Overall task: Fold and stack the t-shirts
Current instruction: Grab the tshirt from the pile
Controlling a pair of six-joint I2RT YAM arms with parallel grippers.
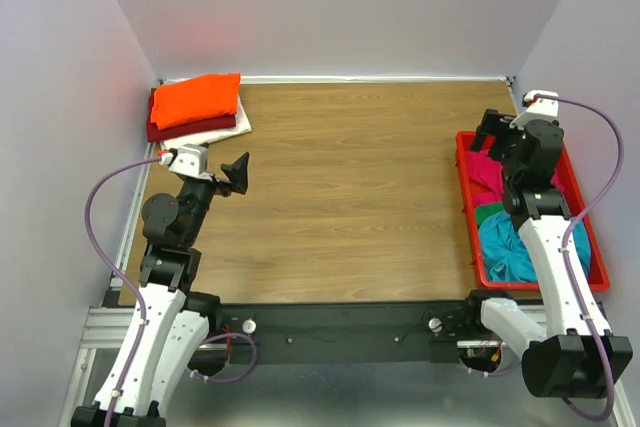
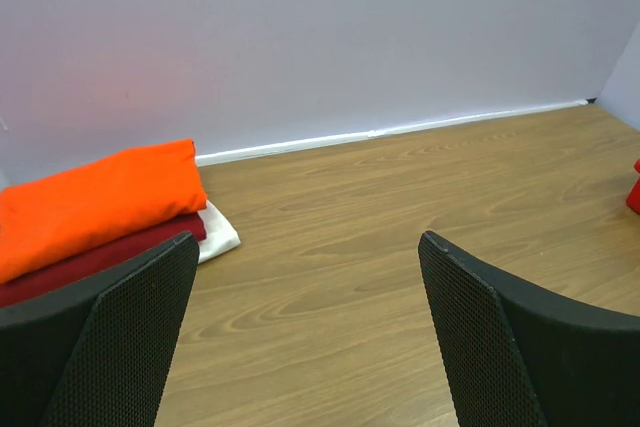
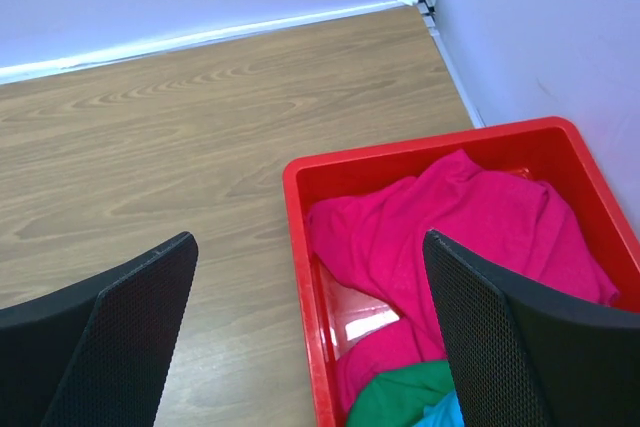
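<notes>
A wooden table (image 1: 350,197) fills the scene. The right claw (image 3: 308,242) hangs wide open and empty above the left wall of a red plastic tray (image 3: 300,277). Just below and ahead of it lies a crumpled bright pink t-shirt (image 3: 450,227), with the green t-shirt (image 3: 400,397) and teal t-shirt (image 1: 505,247) back towards its wrist. The left claw (image 2: 307,237) is also wide open and empty. Ahead and to its left, the orange t-shirt (image 2: 100,202), dark red t-shirt (image 2: 90,262) and cream t-shirt (image 2: 220,232) sit folded in a stack. The pink cloth looks light, limp and easily bunched, so pinching a raised fold seems best.
</notes>
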